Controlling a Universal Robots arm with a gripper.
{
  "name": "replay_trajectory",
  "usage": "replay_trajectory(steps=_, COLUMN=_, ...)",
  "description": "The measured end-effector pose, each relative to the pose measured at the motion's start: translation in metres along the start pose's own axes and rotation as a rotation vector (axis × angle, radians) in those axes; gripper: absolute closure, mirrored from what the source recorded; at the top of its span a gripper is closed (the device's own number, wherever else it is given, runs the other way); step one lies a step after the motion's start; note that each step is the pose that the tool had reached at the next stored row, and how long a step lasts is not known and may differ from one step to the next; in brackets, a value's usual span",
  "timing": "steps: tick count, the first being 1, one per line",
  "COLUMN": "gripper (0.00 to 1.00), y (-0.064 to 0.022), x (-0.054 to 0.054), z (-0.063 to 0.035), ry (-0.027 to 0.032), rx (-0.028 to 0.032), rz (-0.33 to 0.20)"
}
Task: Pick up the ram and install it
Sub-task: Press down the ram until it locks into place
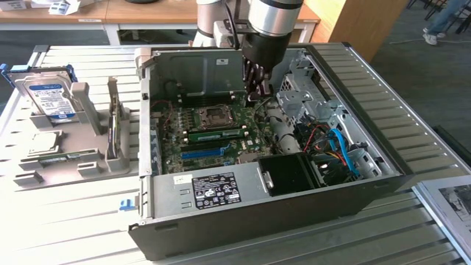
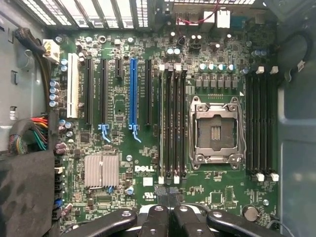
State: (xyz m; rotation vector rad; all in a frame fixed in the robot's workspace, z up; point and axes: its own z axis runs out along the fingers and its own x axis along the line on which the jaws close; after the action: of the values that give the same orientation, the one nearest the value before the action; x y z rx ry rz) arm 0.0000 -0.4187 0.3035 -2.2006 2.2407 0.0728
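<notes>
1. While the ram [image 1: 213,133] [image 2: 161,123] sits on edge in a slot of the board [image 1: 167,160] [image 2: 217,190], nothing grips it.
2. It lies between the socket [image 1: 215,115] [image 2: 216,131] and the blue slot [image 1: 202,152] [image 2: 132,91], running parallel to the blue slot, with its green side and pale label facing the exterior camera.
3. The gripper [image 1: 255,96] [image 2: 169,217] hangs over the board, apart from the ram and towards the exterior view's right of it, beyond the socket.
4. Its fingers [image 2: 157,222] are pressed together and nothing shows between them.
5. The arm [image 1: 272,16] comes down steeply from above into the open case [image 1: 243,221], with the gripper pointing straight at the board.
6. In the wrist view the ram's top edge shows as a pale strip in the slot farthest from the socket in that bank.
7. Outside the case, at the exterior view's left, a grey holder [image 1: 66,171] carries a drive [image 1: 48,99] standing upright.
8. A thin stick [image 1: 112,124] also stands on edge in the holder; what it is I cannot tell.
</notes>
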Motion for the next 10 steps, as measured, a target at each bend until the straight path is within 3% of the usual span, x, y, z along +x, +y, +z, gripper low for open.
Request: replay_trajectory(steps=10, gripper=0.9, y=-0.0003, x=0.0004, z=0.0102, ry=0.0001, rx=0.0, rz=0.0)
